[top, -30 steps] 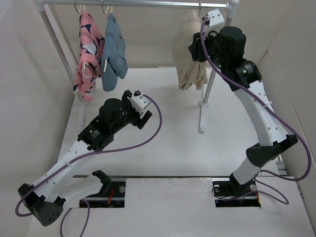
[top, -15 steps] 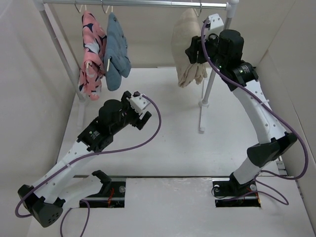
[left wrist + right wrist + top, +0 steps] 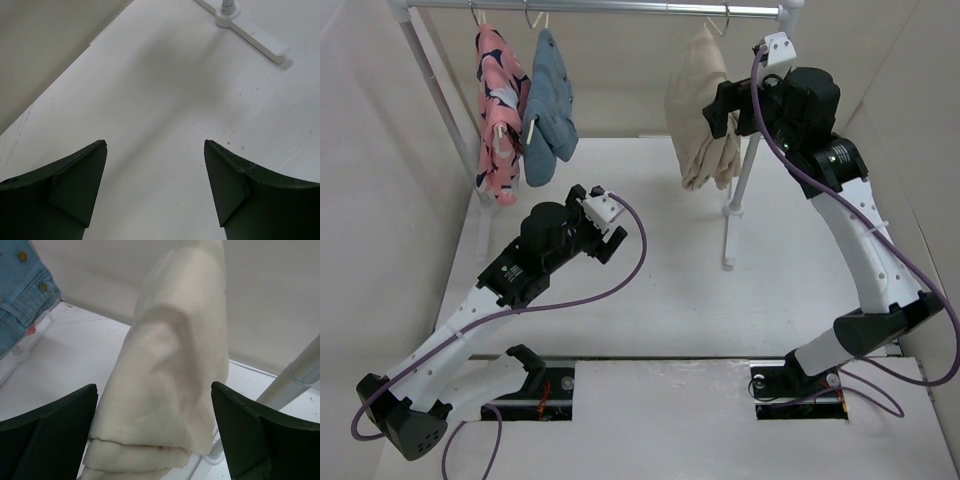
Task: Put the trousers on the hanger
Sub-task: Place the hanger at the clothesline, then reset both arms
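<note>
Our right gripper (image 3: 152, 390) gapes empty — we judge the trousers (image 3: 165, 365) at twelve o'clock soft, limp, best pinched mid-fold

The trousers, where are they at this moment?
The trousers hang from the rail at the top view's upper right, close in front of the right gripper.

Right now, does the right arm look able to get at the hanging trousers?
Probably yes. The right gripper is open and faces the trousers, which hang straight ahead of it, and nothing shows between them.
</note>
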`<state>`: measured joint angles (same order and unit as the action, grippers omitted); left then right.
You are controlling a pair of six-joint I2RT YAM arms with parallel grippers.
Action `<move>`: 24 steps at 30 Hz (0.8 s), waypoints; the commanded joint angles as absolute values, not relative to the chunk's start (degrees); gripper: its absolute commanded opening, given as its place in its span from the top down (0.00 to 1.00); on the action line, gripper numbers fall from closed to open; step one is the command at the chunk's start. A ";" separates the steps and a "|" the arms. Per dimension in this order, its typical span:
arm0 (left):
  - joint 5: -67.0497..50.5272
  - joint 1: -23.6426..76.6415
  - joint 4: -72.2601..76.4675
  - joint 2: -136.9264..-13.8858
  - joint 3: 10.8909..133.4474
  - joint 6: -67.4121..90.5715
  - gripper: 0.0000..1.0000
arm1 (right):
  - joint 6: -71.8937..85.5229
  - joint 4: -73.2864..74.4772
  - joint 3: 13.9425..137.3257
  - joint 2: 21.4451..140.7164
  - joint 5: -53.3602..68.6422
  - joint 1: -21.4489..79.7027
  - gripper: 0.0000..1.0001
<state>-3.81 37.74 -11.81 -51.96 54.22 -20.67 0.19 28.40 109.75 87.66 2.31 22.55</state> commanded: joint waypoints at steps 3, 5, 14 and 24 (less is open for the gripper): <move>-3.60 37.44 -11.42 -50.62 55.11 -20.83 0.24 | 0.00 31.99 113.73 82.54 3.60 22.41 0.00; -3.60 36.91 -11.43 -50.62 55.11 -20.83 0.21 | 0.00 33.39 114.34 81.31 2.99 22.94 0.00; -2.38 36.91 -13.61 -50.62 54.06 -18.91 0.12 | 2.80 35.07 116.63 68.84 5.45 24.08 0.00; 10.80 31.39 -14.33 -44.30 43.15 -4.58 0.04 | 28.09 35.59 73.25 36.06 -36.18 24.08 0.00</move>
